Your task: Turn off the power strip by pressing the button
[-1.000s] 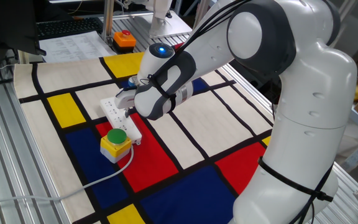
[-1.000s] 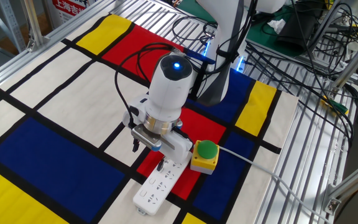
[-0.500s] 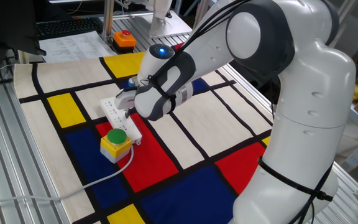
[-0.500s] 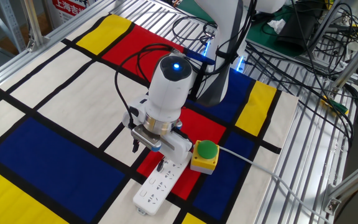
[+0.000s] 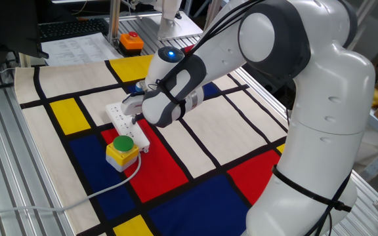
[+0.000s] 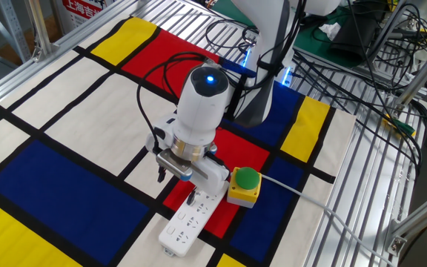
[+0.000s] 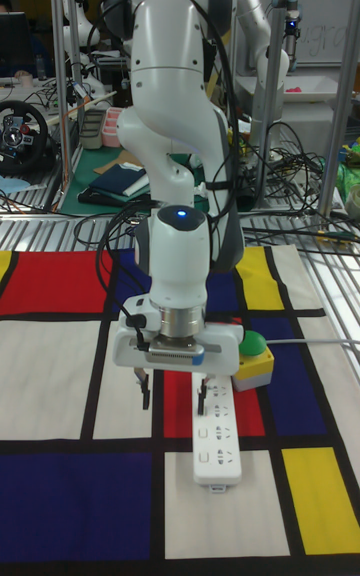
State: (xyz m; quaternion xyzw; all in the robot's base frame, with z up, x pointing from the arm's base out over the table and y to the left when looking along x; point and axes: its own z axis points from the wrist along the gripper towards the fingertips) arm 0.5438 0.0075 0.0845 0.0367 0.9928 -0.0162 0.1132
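Note:
The white power strip (image 5: pixel 119 118) (image 6: pixel 187 222) (image 7: pixel 218 433) lies on the coloured mat, and its cable (image 5: pixel 104 189) trails off toward the mat's edge. My gripper (image 6: pixel 176 185) (image 7: pixel 173 393) hangs low over the strip's cable end, open, with a wide gap between its dark fingers. One finger (image 7: pixel 203 398) (image 6: pixel 192 197) stands on or just above the strip. The other finger (image 7: pixel 144 386) is off to the side over the mat. The button is visible beside the gripper's hand in every view.
A yellow box with a green dome (image 5: pixel 122 149) (image 6: pixel 244 185) (image 7: pixel 255 347) sits right beside the strip's cable end. An orange box with a red button (image 5: pixel 131 41) stands at the far edge. Loose cables (image 6: pixel 347 89) lie on the metal frame.

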